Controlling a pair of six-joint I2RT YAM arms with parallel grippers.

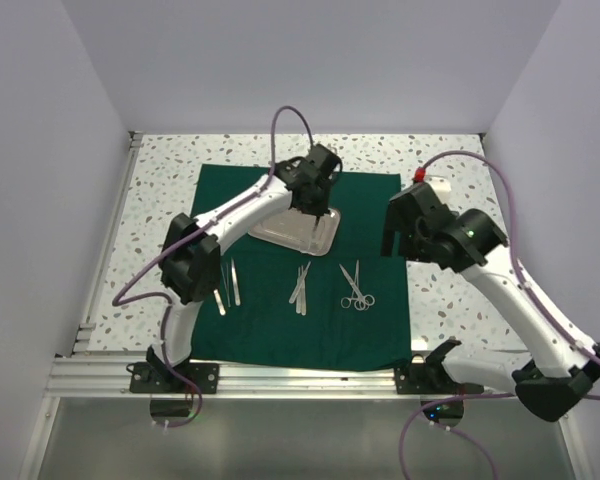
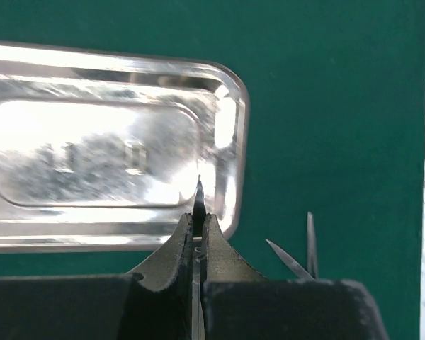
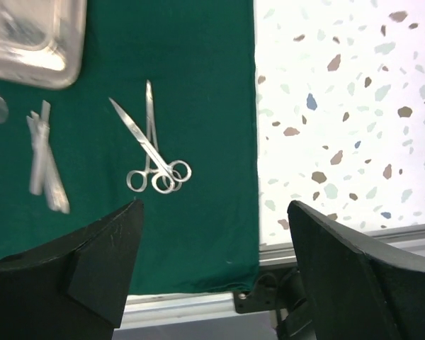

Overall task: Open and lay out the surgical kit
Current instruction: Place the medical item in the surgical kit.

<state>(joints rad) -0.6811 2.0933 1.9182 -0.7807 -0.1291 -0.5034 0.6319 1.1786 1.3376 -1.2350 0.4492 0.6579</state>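
The table is a pale speckled slab, flecked with brown, grey and blue chips, walled in at 9, 12 and 3 o'clock. A metal rail runs along its near edge at 6 o'clock. One dark green cloth lies directly on it, spread flat over the middle, its edges straight. At 6 o'clock the cloth's near hem reaches the rail. At 12 o'clock a narrow strip of bare table shows beyond the cloth. Bare bands also flank it at 9 and 3 o'clock, the one at 3 o'clock the wider.
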